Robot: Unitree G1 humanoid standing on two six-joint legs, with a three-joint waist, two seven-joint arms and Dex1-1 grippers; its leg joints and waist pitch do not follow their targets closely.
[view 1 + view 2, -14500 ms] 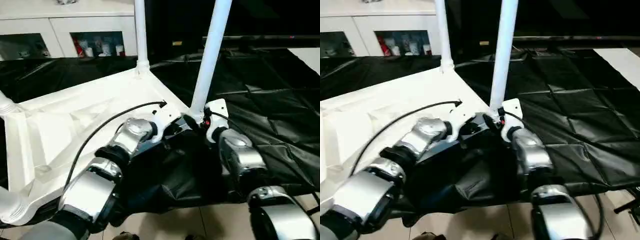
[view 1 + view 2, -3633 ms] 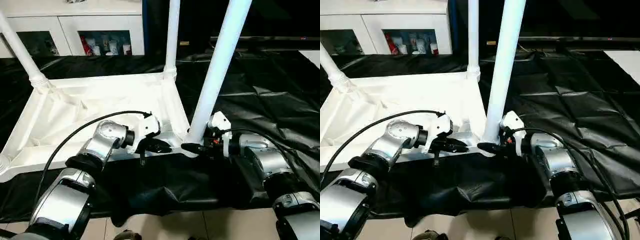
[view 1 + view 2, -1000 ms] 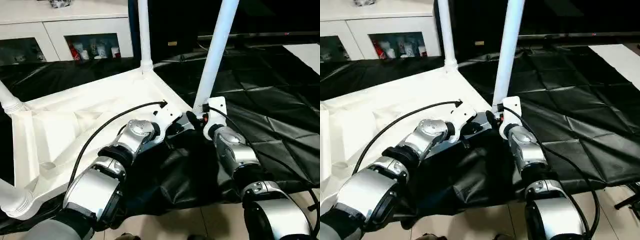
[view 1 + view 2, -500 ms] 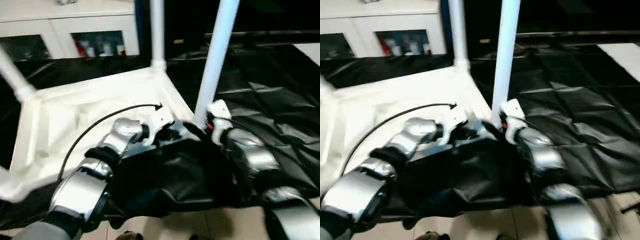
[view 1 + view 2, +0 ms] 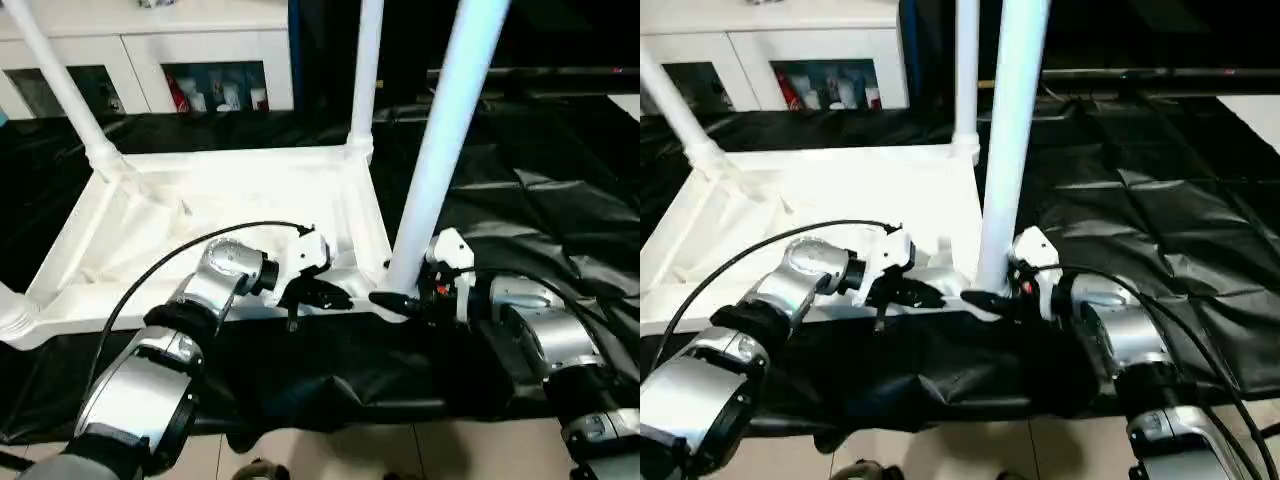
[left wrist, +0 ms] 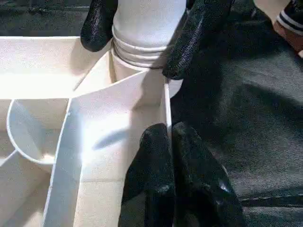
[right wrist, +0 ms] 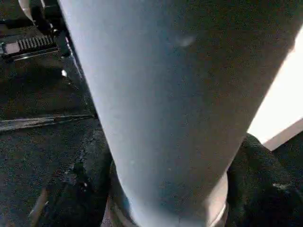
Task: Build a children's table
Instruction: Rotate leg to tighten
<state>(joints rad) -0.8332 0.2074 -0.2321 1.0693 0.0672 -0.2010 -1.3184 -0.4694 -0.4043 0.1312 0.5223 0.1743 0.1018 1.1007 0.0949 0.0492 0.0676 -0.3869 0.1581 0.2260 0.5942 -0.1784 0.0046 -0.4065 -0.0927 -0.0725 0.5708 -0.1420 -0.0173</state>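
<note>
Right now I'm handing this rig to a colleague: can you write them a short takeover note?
Left end effector: shut, pinching the tabletop's near rim wall.
Right end effector: fingers set around the base of the near-right leg, at its corner socket.
Tabletop: upside down on the black-draped work table.
Done: far-left leg and far-right leg stand in their sockets, near-right too.
Left: check the near-left corner at the view's edge, then flip the table.

Black-draped work table point(image 5: 560, 200) w/ white cabinet point(image 5: 150, 40) behind.
</note>
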